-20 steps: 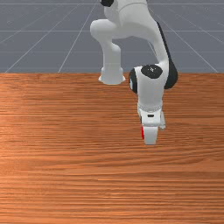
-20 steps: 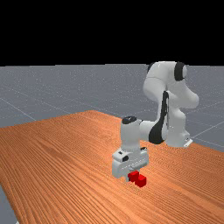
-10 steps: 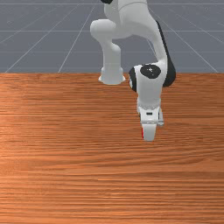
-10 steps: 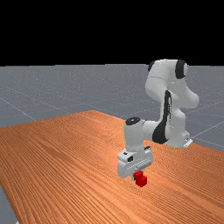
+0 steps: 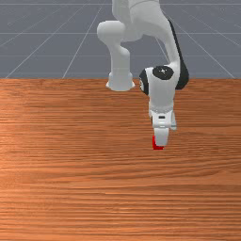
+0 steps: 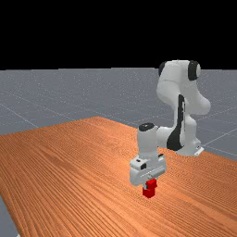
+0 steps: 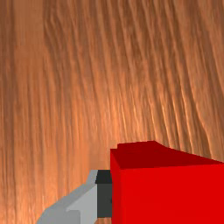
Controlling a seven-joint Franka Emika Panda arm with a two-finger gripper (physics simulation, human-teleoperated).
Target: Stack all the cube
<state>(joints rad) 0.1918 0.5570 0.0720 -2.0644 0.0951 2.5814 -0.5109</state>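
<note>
In the far view the gripper (image 6: 150,183) is shut on a red cube (image 6: 152,183), held low over the table. Another red cube (image 6: 148,192) stands on the wood directly under it, the two overlapping in the picture; whether they touch I cannot tell. From the front, red (image 5: 155,143) shows beside and below the hand, which hides the rest. In the wrist view the gripper (image 7: 162,197) has the held cube (image 7: 170,197) large between its fingers, one dark pad (image 7: 104,199) against its side; the cube hides the other finger. Darker red lies just beyond the held cube.
The wooden table (image 5: 70,164) spreads around the cubes. The arm's base (image 5: 120,82) stands at the table's far edge in the front view, left of the hand.
My hand has moved with its cube toward the far view's right, from beside the standing cube to over it, and slightly back toward the base. The lower cube has stayed put.
</note>
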